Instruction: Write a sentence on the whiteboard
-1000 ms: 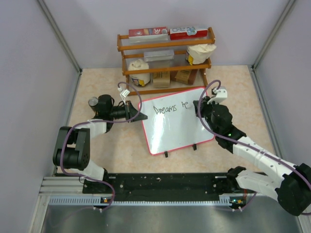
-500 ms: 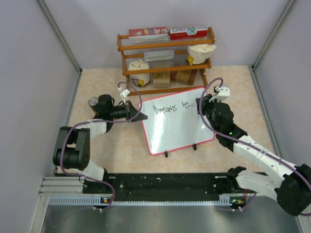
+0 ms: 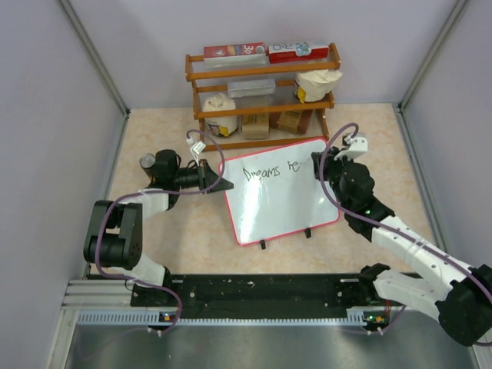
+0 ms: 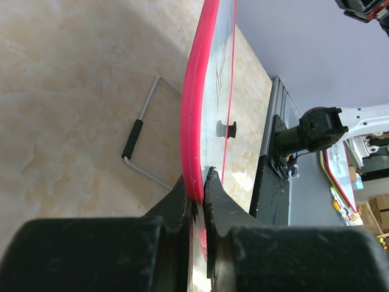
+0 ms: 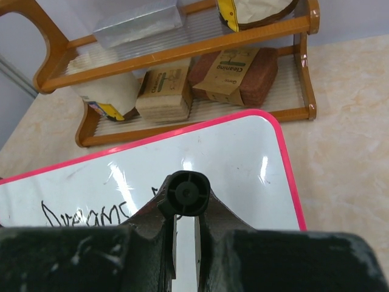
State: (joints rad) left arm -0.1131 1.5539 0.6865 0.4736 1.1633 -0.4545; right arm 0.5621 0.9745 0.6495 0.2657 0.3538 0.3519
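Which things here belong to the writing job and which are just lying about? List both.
Job: whiteboard, the writing on it, marker in the right fingers, left fingers clamping the board's edge.
Lying about: wooden shelf, brown packets, boxes on top, paper bags.

Red-framed whiteboard (image 3: pixel 278 209), black sentence (image 3: pixel 269 171) unfinished

The red-framed whiteboard (image 3: pixel 280 201) stands before the wooden three-tier rack (image 3: pixel 261 73). My left gripper (image 3: pixel 224 184) is on its left edge; my right gripper (image 3: pixel 316 162), with the black marker (image 5: pixel 184 193), is above its right edge.
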